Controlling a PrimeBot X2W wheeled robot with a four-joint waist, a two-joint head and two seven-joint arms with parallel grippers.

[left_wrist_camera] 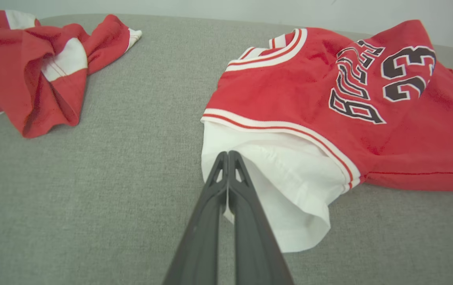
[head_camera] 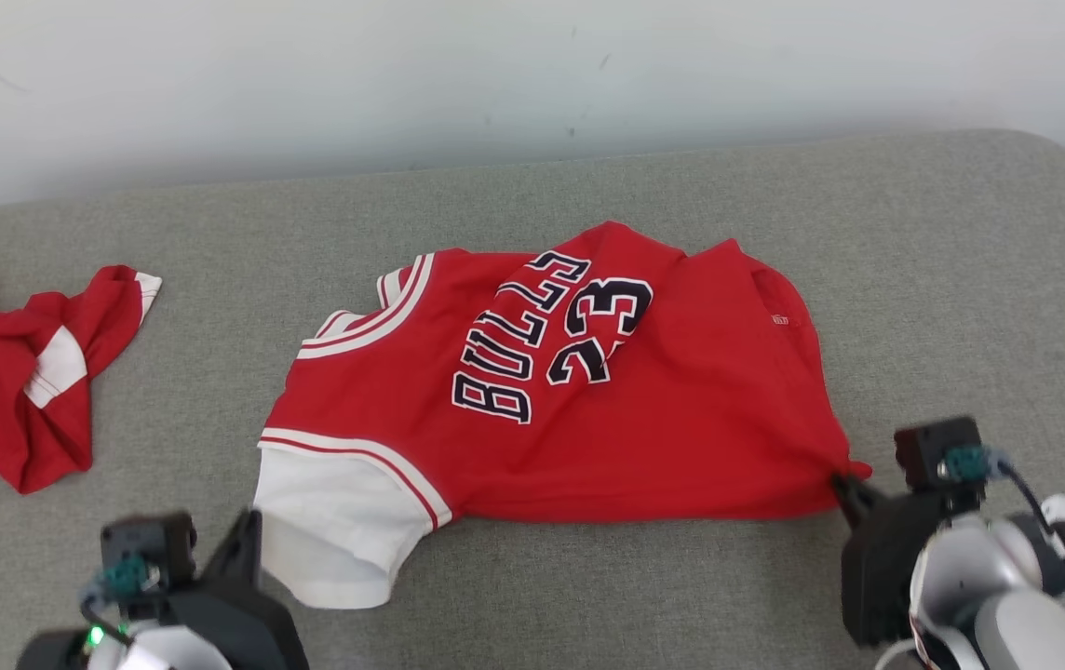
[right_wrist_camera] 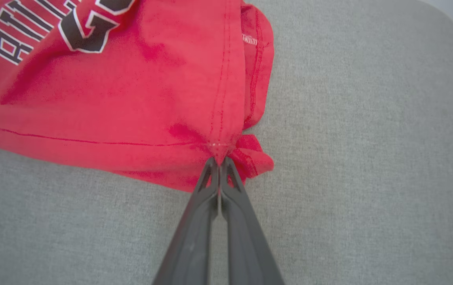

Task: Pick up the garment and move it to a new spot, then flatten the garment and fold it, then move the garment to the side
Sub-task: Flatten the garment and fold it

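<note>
Our right claw point(right_wrist_camera: 219, 160) pinching the red jersey point(right_wrist_camera: 123, 103) by its hem corner, pucker plain in its wrist view, our left claw point(left_wrist_camera: 227, 153) pressed together over the white sleeve point(left_wrist_camera: 290, 182), head view adding a second red garment point(head_camera: 20, 372) beyond it, leftward.

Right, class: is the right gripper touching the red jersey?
Touching. The right wrist view shows the right gripper shut on the red jersey at its hem corner, fabric puckered at the tips.

A red short-sleeved basketball jersey point(head_camera: 663, 437) with white sleeves, red-and-white striped trim and dark "BULLS 23" lettering is spread mostly flat, lettering up, near the middle of the grey fabric-covered worktop point(head_camera: 588, 577). Its collar is turned leftward, its hem rightward. The near hem corner is bunched to a point.
</note>
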